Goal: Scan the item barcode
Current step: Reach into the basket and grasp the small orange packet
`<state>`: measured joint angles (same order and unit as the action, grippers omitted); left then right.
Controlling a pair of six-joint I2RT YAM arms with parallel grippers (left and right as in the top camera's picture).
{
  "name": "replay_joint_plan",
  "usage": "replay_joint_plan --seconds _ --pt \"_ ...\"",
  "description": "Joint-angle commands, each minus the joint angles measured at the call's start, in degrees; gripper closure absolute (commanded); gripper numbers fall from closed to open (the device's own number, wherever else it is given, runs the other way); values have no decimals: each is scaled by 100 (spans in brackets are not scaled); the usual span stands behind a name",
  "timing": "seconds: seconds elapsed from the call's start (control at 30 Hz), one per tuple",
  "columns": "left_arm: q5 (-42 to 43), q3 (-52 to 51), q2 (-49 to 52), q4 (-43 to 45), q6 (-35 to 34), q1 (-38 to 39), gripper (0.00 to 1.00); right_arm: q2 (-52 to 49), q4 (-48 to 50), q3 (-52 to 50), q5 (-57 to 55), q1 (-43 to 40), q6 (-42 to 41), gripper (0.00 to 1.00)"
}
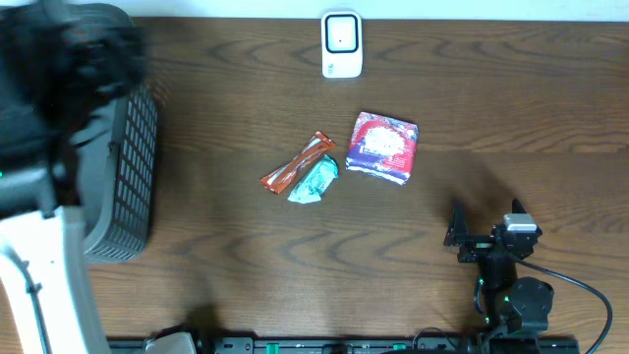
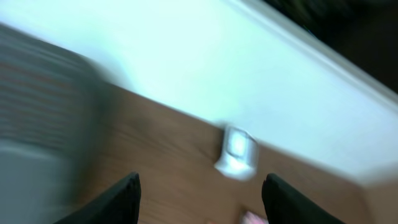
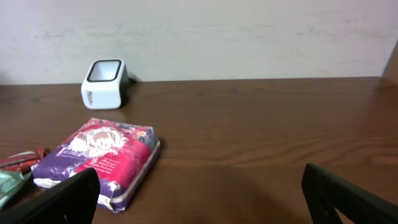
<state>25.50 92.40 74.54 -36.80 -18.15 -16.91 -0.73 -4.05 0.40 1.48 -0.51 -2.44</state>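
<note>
**Both arms clear of the packet, jaws apart**

Shows the left gripper (image 2: 202, 186) raised and blurred near the grey basket (image 1: 128, 177) at the left side of the table (image 1: 226, 275), jaws well apart with nothing between, facing the white scanner (image 1: 342, 44) at the far edge. Shows the right gripper (image 3: 205, 205) low at the near right, jaws spread wide and empty. Places the purple-and-pink packet (image 3: 99, 158) flat on the wood, ahead and left of those jaws, untouched, nearer than the scanner.
</note>
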Motion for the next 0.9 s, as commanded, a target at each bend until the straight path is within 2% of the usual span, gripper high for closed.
replay_joint_plan --seconds 0.0,0.13,0.37,0.5,0.73,0.87 --pt "-1539 72 -39 -90 313 -776 37 24 -26 -4 -28 -90 -70 1" --pt "-2865 -33 258 -343 507 -1132 37 24 -28 -4 -28 -90 -70 1" --pt "-4675 -461 1360 -664 1845 -1137 37 24 -28 -4 -28 -90 -70 1" --pt "-4809 -678 1978 -820 2789 -1143 38 24 -26 -4 -28 -90 -70 1" --pt "-5066 -780 2898 -787 3388 -1220 38 24 -28 -4 -28 -90 -70 1" --pt "-5069 -780 3329 -750 3617 -1416 46 24 -28 -4 -28 -90 -70 1"
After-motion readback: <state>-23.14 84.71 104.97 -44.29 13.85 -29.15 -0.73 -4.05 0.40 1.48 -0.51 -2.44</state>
